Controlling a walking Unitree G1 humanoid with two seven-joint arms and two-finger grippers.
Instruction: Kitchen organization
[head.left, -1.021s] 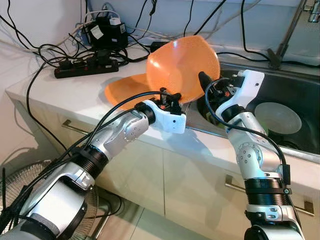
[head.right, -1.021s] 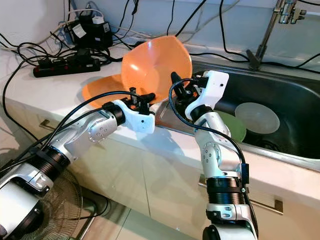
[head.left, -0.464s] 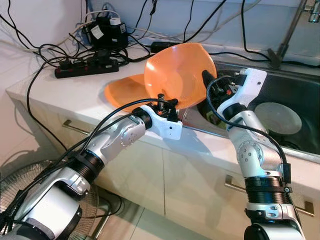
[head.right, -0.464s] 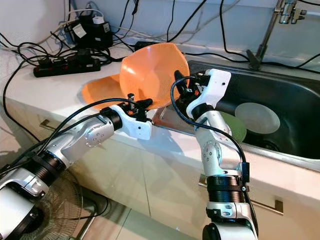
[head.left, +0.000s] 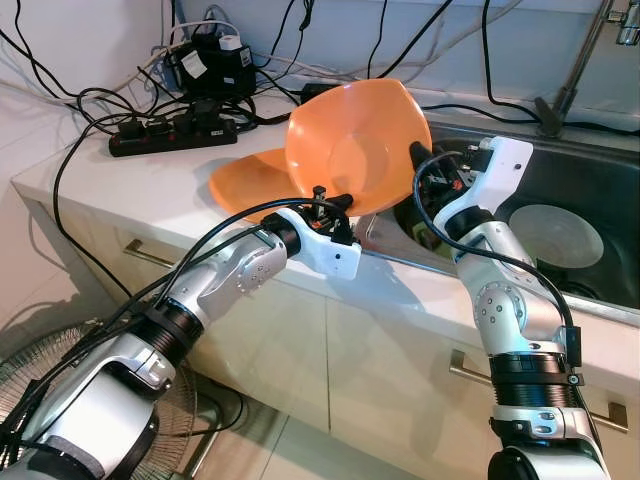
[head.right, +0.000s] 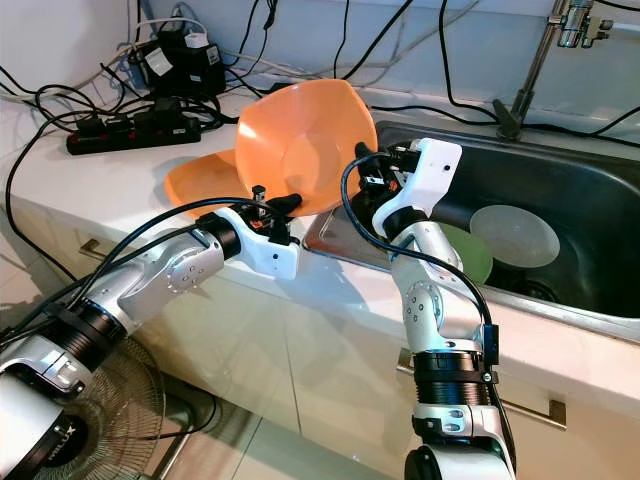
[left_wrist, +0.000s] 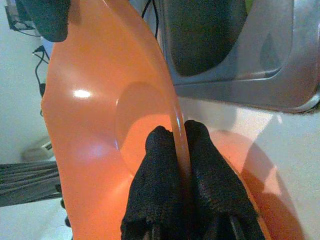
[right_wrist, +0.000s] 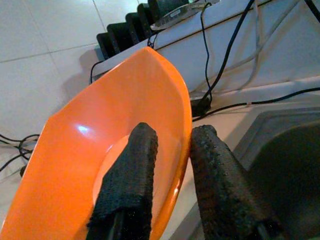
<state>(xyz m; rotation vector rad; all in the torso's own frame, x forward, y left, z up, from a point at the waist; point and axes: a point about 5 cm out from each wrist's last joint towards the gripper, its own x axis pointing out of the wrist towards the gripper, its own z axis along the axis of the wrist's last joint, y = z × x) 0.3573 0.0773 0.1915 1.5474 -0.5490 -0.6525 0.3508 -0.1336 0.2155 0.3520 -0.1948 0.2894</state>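
Holding the orange bowl (head.left: 355, 150) up on its edge, I had it above the desk (head.left: 130, 180), right at the border of the sink (head.right: 560, 190). My left end effector (left_wrist: 176, 135) pinched the lower rim of the bowl, one black finger on each side of the thin wall. My right end effector (right_wrist: 167, 150) was at the rim on the sink side, with one finger inside the bowl and one outside; the fingers stood a little apart around the wall, and I could not tell if they pressed it. A second orange bowl (head.left: 245, 180) lay flat on the desk just behind the lifted one. In the sink were a pale round plate (head.right: 515, 235) and a green plate (head.right: 472, 258). A black power strip (head.left: 170, 135) with many cables lay at the back of the desk.
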